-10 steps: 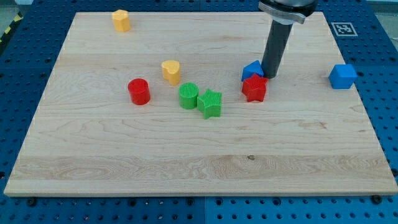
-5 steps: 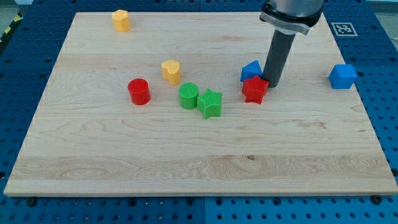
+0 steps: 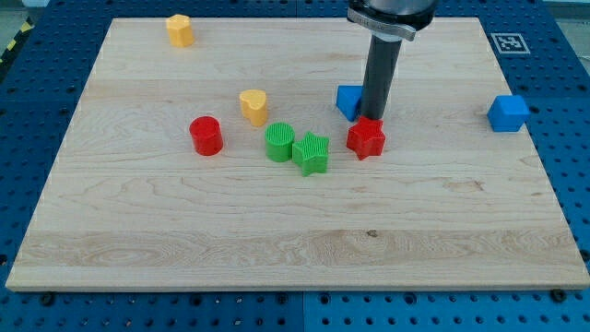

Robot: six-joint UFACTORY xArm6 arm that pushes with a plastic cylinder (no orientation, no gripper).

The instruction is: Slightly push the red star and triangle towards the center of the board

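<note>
The red star lies on the wooden board, right of centre. The blue triangle sits just above and left of it, partly hidden by my rod. My tip stands at the star's upper edge, touching or nearly touching it, with the blue triangle at its left side. The green star is a short way left of the red star, apart from it.
A green cylinder touches the green star. A red cylinder and a yellow heart lie left of centre. A yellow block is at the top left. A blue cube sits on the board, at its right edge.
My tip has moved left, from the right of the two blocks to above the red star. The red star and blue triangle have both slid left towards the green star.
</note>
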